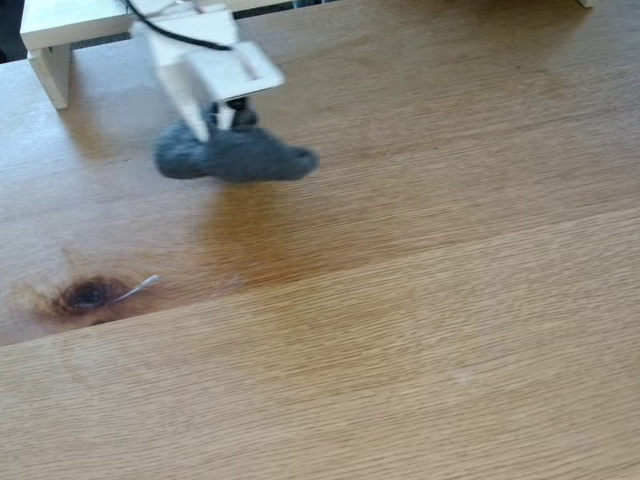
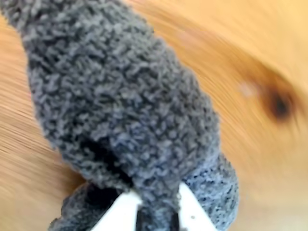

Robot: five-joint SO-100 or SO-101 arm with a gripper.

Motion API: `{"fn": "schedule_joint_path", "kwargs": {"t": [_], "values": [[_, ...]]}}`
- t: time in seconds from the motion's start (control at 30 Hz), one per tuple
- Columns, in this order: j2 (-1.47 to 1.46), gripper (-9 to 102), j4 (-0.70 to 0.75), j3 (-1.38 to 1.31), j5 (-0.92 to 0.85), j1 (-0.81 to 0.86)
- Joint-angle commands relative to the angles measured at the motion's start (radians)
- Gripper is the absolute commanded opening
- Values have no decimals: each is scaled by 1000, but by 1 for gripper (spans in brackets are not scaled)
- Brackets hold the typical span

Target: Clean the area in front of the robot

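Observation:
The white robot arm [image 1: 205, 60] reaches down from the top left of the fixed view, a black wire running over it. Its pointed gripper [image 1: 218, 122] is shut on a fuzzy dark grey cloth [image 1: 235, 155] that hangs just over or on the oak tabletop [image 1: 420, 300]. In the wrist view the grey cloth [image 2: 115, 101] spreads wide, pinched between the two white fingertips [image 2: 120, 211] at the bottom edge. The dark knot [image 1: 88, 295] lies at the left of the fixed view, below the cloth, and appears as a blurred dark spot [image 2: 279, 103] in the wrist view.
A white raised shelf [image 1: 60, 35] stands at the top left corner behind the arm. A small pale sliver [image 1: 140, 288] lies beside the knot. A darker amber patch [image 1: 270, 240] spreads below the cloth. A plank seam crosses the table diagonally.

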Motion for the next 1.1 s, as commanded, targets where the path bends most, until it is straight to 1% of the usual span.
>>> {"fn": "schedule_joint_path", "kwargs": {"t": [0.0,0.07,0.1,0.13,0.23,0.37,0.53,0.73,0.9,1.07], "values": [[-118,0,-270,-38,11,-112],[-212,0,-407,-48,9,-130],[-256,0,-442,-67,15,-135],[-302,0,-460,-95,26,-135],[-426,0,-448,-213,57,-110],[-575,0,-397,-393,80,-40],[-715,0,-354,-606,54,77],[-818,0,-256,-836,38,284],[-839,0,-161,-948,-25,469],[-808,0,14,-950,-98,630]]}}
